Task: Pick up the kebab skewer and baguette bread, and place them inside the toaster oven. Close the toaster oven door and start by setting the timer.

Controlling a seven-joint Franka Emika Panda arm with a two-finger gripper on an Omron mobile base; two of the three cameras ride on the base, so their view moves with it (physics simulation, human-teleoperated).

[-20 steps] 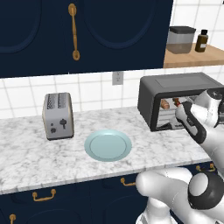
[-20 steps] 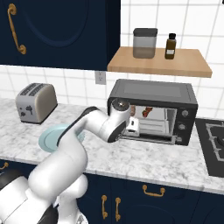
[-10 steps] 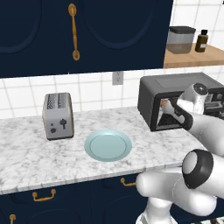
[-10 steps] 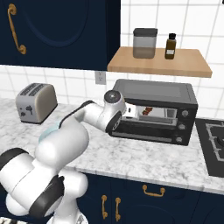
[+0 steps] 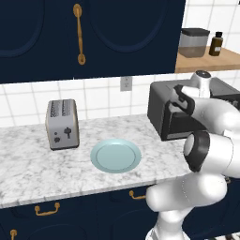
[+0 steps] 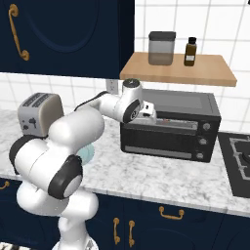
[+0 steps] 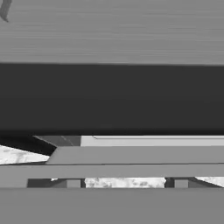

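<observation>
Toaster oven (image 6: 168, 124) sits on the marble table (image 6: 161, 178) against the tiled wall, under a wooden shelf (image 6: 178, 69) carrying a grey canister (image 6: 161, 48) and a small brown bottle (image 6: 190, 52). Toaster oven door (image 6: 161, 139) stands nearly shut but still ajar at the top; three small knobs run down the oven's right side. The arm reaches across from the left, and the gripper (image 6: 149, 113) is at the door's top edge near its left end, right at the grey bar handle (image 6: 171, 126) — contact with the bar cannot be confirmed. Whether the gripper is parted or closed on anything cannot be told: its fingers are hidden by the hand in both base views. Hand view looks close along the oven front — dark top frame above, pale grey bar (image 7: 131, 155) below, slivers of marble beneath. To the oven's left on the table lies a pale blue plate (image 5: 116, 156), bare, and further left a silver two-slot toaster (image 5: 62, 124). Skewer and bread cannot be made out behind the window.
</observation>
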